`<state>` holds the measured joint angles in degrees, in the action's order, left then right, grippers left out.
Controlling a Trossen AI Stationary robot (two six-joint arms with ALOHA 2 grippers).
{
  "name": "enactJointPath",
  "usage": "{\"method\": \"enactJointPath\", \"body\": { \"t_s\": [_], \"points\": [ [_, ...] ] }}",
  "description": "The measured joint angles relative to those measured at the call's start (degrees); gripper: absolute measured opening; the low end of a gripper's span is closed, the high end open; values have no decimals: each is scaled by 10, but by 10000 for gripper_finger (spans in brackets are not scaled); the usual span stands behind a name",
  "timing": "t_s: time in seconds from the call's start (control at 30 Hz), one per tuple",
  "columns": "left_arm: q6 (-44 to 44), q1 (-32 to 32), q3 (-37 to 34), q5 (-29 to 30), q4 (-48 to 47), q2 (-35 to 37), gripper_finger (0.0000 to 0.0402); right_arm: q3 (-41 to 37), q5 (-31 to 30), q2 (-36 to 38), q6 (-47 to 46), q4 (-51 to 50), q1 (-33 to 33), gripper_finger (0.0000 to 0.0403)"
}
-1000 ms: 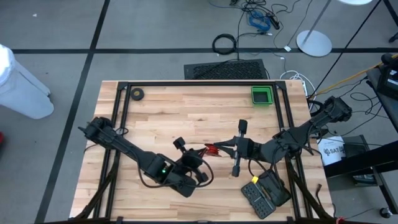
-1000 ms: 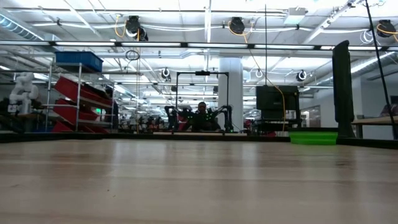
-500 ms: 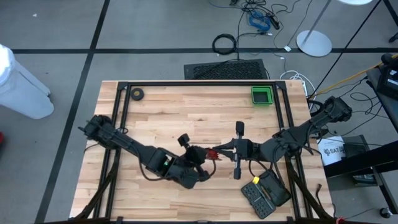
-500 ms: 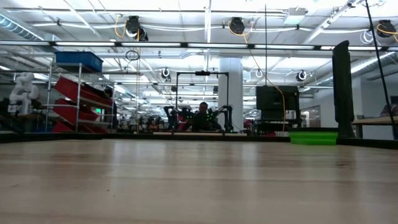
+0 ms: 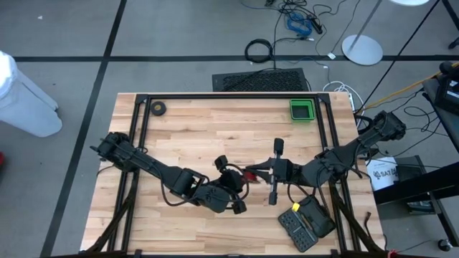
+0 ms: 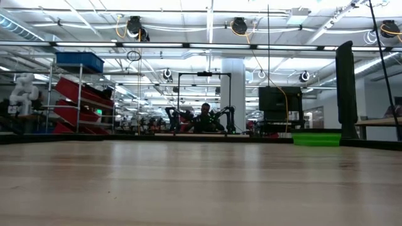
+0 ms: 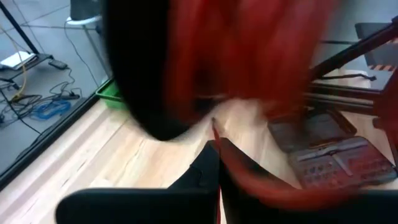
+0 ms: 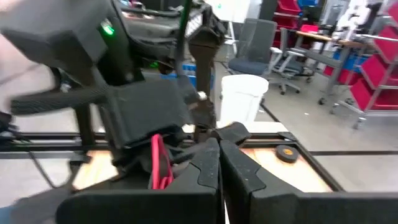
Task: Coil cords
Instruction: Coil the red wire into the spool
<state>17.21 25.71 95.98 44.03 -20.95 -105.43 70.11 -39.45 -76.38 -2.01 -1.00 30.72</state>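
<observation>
The thin red cord (image 5: 250, 173) hangs in a small bundle above the middle of the table, between my two grippers. My left gripper (image 5: 239, 179) comes from the table's left and is shut, with a red strand (image 7: 214, 128) leaving its fingertips. My right gripper (image 5: 255, 171) comes from the right and is shut, with red loops (image 8: 158, 163) beside its fingers. The left wrist view shows these loops only as a red blur close ahead. Neither gripper shows in the low view. My left gripper pinches a single thin strand of the red cord (image 7: 214, 133) between its two fingertips, coming nearly level from the table's left. The strand runs on toward the loops at my right gripper, clear of the table. My right gripper meets the bundle of red loops (image 8: 163, 167) at its fingers, coming level from the table's right. Its own fingers and my left arm hide the place of contact, so I cannot tell which part it holds. The bundle is clear of the table.
A green bin (image 5: 302, 110) stands at the far right of the table and a small black roll (image 5: 158, 108) at the far left. A black case (image 5: 305, 221) lies at the near right. A black frame (image 5: 215, 96) edges the table.
My left gripper has moved toward the table's right edge, closer to my right gripper, rising a little and turning at the wrist. The red bundle has stayed at my right gripper's fingers.
</observation>
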Motion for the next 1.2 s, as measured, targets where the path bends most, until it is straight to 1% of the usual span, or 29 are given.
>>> {"method": "enactJointPath", "body": {
  "t_s": [0.3,0.6,0.77,0.9,1.03,1.2],
  "points": [
    [1,1,0,1,1,0,2,0,-40,-1,11,-2,1,0],
    [3,2,0,-5,12,0,2,0,-46,-1,12,-1,0,0],
    [-15,2,0,-32,46,0,2,0,-84,-3,18,-1,0,0],
    [-22,2,0,-35,62,0,2,0,-94,-7,25,6,0,0],
    [-27,2,0,-36,73,-1,2,0,-130,-18,46,21,0,0],
    [-31,2,0,-56,90,-1,2,0,-151,-31,60,30,-4,0]
  ]
}}
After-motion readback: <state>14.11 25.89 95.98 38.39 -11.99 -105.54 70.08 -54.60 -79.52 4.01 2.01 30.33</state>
